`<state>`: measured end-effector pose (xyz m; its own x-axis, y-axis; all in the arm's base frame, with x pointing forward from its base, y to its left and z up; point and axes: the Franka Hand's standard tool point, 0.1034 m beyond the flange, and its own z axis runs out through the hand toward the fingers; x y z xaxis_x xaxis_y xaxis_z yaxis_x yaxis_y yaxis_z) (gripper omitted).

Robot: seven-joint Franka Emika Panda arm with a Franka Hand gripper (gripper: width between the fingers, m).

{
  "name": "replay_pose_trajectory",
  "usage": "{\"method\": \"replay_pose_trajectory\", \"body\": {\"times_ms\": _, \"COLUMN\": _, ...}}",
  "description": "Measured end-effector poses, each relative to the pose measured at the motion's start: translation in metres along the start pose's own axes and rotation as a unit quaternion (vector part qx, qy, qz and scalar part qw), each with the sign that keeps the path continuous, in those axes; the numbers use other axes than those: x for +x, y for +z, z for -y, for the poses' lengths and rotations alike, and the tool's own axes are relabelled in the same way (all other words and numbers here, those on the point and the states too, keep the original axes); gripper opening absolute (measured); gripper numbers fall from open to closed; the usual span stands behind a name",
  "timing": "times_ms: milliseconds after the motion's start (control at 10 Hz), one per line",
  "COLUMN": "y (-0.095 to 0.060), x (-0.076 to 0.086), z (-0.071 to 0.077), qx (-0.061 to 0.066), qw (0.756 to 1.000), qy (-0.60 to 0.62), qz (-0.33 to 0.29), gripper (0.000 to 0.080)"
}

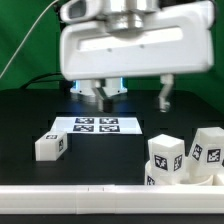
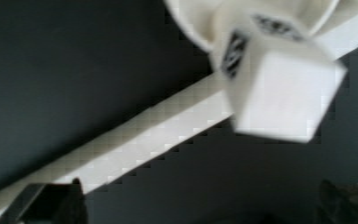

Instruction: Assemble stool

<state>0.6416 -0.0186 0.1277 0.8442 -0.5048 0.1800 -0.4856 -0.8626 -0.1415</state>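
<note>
My gripper hangs open and empty above the black table, in front of the marker board. One white tagged leg lies alone at the exterior view's left. Two more tagged legs stand clustered at the right by the front rail. The round seat's rim shows low among them. In the wrist view my gripper has its fingers wide apart with nothing between them. A blocky leg and the curved seat rim lie well beyond the fingertips.
The long white border rail runs along the table's front edge and crosses the wrist view diagonally. Black cables hang behind the arm at the exterior view's left.
</note>
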Motion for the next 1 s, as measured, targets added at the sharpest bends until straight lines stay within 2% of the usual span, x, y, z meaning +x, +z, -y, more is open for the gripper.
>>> {"method": "replay_pose_trajectory", "body": {"times_ms": 400, "y": 0.004, "x": -0.002, "z": 0.002, "qx": -0.001, "qw": 1.0, "qy": 0.001, "qz": 0.0, "gripper": 0.0649}}
{"method": "replay_pose_trajectory", "body": {"times_ms": 500, "y": 0.017, "x": -0.009, "z": 0.007, "qx": -0.004, "qw": 1.0, "qy": -0.002, "qz": -0.001, "gripper": 0.0649}}
{"method": "replay_pose_trajectory", "body": {"times_ms": 600, "y": 0.024, "x": -0.014, "z": 0.002, "qx": -0.008, "qw": 1.0, "qy": -0.015, "qz": 0.002, "gripper": 0.0649}}
{"method": "replay_pose_trajectory", "body": {"times_ms": 700, "y": 0.025, "x": -0.014, "z": -0.013, "qx": -0.012, "qw": 0.998, "qy": -0.053, "qz": -0.001, "gripper": 0.0649}}
{"method": "replay_pose_trajectory", "body": {"times_ms": 800, "y": 0.03, "x": -0.013, "z": -0.036, "qx": -0.018, "qw": 0.996, "qy": -0.088, "qz": -0.003, "gripper": 0.0649}}
{"method": "replay_pose_trajectory", "body": {"times_ms": 1000, "y": 0.032, "x": -0.004, "z": -0.073, "qx": -0.022, "qw": 0.991, "qy": -0.133, "qz": -0.004, "gripper": 0.0649}}
